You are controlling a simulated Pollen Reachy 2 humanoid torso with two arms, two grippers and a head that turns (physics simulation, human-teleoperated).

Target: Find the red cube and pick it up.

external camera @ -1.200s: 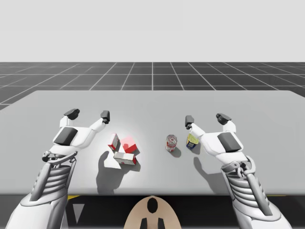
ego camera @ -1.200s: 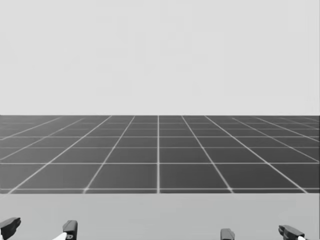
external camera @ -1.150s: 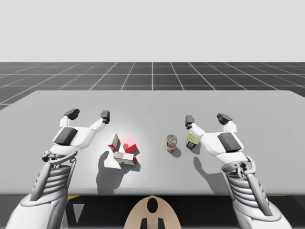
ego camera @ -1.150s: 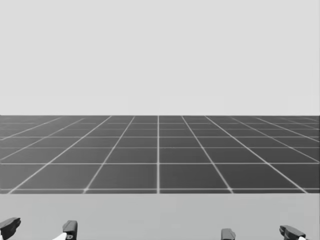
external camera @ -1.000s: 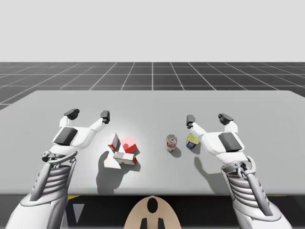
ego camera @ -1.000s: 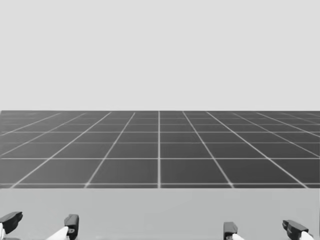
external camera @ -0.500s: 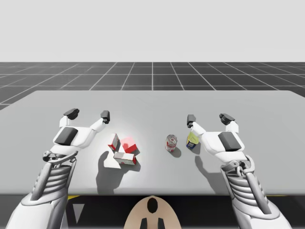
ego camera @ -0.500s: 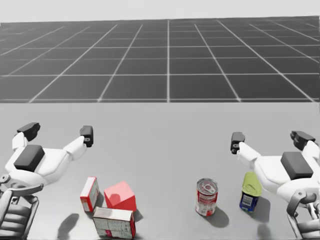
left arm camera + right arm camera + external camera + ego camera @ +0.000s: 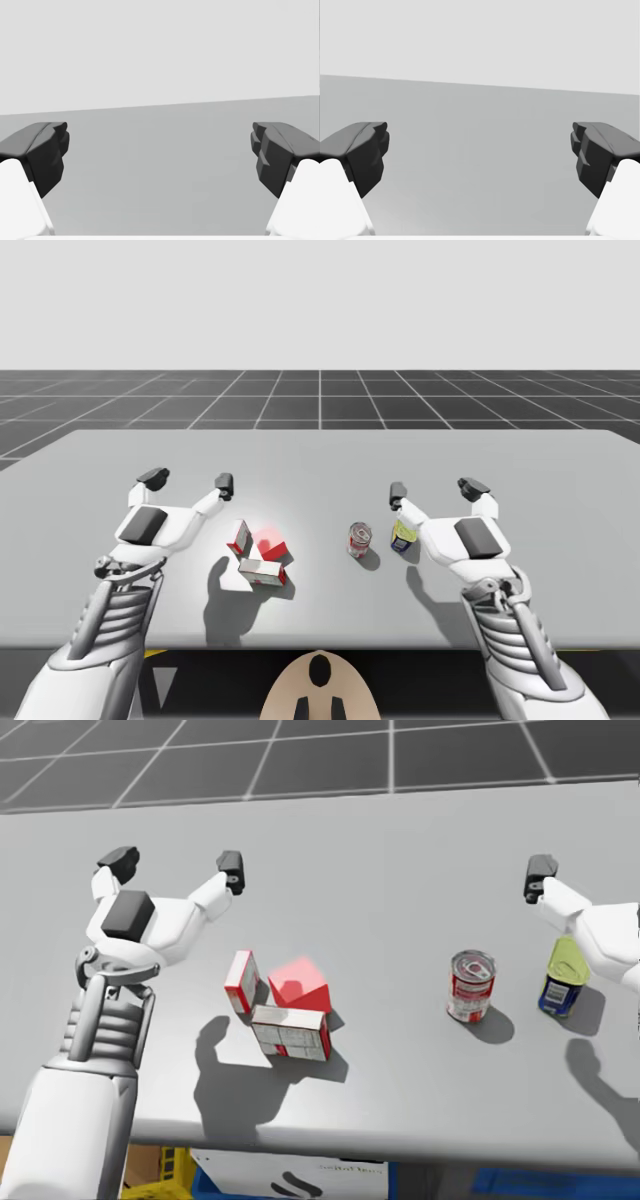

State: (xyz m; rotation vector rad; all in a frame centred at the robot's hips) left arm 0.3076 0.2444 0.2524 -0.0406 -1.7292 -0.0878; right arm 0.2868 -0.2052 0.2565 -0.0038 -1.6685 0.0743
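- Currently the red cube [image 9: 298, 985] sits on the tabletop [image 9: 400, 840], left of centre, with neither arm touching it.
- Cube is hemmed in on two sides: an upright white-and-red box [image 9: 240, 982] stands just beside it on the robot's left, and a flat white-and-red box [image 9: 291, 1032] lies along its near side. Can't tell whether either box actually touches it.
- Left pincer [image 9: 175, 862]: fingers spread wide, nothing between them. Left wrist view looks out over bare tabletop between the fingers.
- Left pincer hangs above the tabletop, farther out than the cube and off to its left, apart from it.
- Right pincer [image 9: 433, 488]: likewise spread wide and holding nothing, with bare tabletop ahead in the right wrist view.
- Red can [image 9: 469, 986] stands upright right of centre, well apart from the cube.
- Blue can with a yellow top [image 9: 562, 977] stands just right of the red can, close under the right arm's hand.
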